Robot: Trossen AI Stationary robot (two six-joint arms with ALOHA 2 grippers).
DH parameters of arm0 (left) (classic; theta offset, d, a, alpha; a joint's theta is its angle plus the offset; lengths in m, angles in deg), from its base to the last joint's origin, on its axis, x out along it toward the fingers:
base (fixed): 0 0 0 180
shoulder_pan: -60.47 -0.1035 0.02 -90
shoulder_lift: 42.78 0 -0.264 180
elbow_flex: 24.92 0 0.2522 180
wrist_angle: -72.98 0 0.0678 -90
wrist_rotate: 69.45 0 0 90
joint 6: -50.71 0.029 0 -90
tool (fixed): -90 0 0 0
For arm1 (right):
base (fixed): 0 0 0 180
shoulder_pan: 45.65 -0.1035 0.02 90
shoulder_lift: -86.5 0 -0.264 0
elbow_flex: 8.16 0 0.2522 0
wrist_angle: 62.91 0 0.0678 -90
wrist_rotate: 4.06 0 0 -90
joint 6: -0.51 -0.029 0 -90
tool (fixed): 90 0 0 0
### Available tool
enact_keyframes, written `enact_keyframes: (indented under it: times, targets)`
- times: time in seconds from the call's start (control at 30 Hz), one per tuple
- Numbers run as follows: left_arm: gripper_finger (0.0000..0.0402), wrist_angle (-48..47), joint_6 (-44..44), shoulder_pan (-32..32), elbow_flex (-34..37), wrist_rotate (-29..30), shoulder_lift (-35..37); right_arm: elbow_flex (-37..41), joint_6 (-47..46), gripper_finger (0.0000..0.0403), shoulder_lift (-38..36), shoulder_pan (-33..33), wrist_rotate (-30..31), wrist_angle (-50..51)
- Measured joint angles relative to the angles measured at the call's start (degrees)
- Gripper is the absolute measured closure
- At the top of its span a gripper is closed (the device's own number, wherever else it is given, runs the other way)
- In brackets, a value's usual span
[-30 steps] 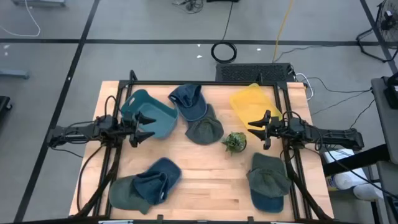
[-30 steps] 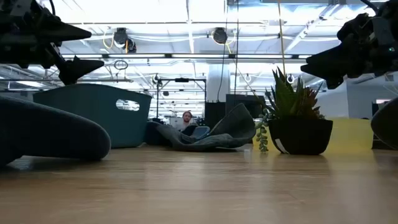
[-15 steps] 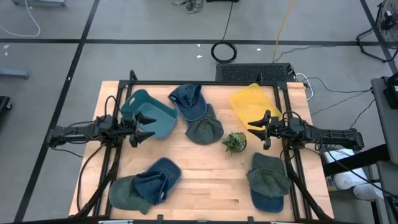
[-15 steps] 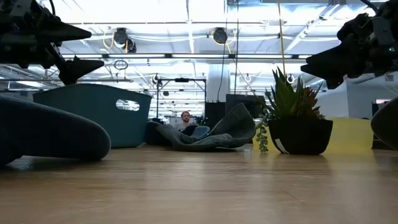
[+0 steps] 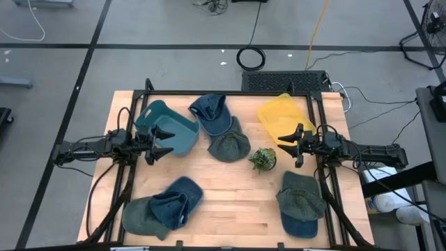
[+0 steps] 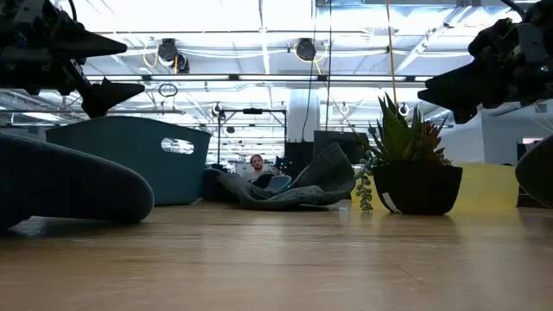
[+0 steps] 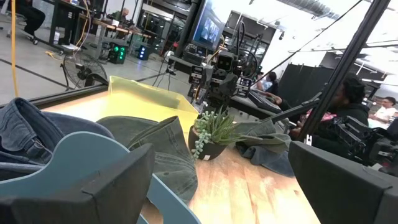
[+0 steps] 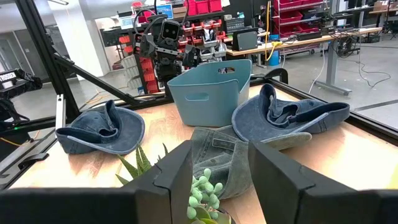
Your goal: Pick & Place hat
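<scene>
Several hats lie on the wooden table: a blue cap point(image 5: 211, 112) and a green cap point(image 5: 228, 145) at the far middle, a blue and green pile point(image 5: 164, 208) at the near left, a green and blue pair point(image 5: 301, 202) at the near right. A teal bin point(image 5: 167, 129) stands far left, a yellow bin point(image 5: 282, 117) far right. My left gripper point(image 5: 165, 140) is open and empty above the teal bin's near edge. My right gripper point(image 5: 298, 144) is open and empty beside the yellow bin.
A small potted plant point(image 5: 263, 160) stands at the table's middle, just left of my right gripper. A black frame point(image 5: 230, 95) runs along the table's far edge and sides. Bare wood shows in the near middle point(image 5: 237, 209). People sit in the room beyond the table.
</scene>
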Motion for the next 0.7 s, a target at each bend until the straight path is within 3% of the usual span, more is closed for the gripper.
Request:
enact_keyframes:
  times: [0.7]
  targets:
    - [0.0023, 0.0, 0.0, 0.0, 0.0, 0.0, 0.0, 0.0, 2.2, 0.0261, 0.0, 0.0, 0.0, -1.0]
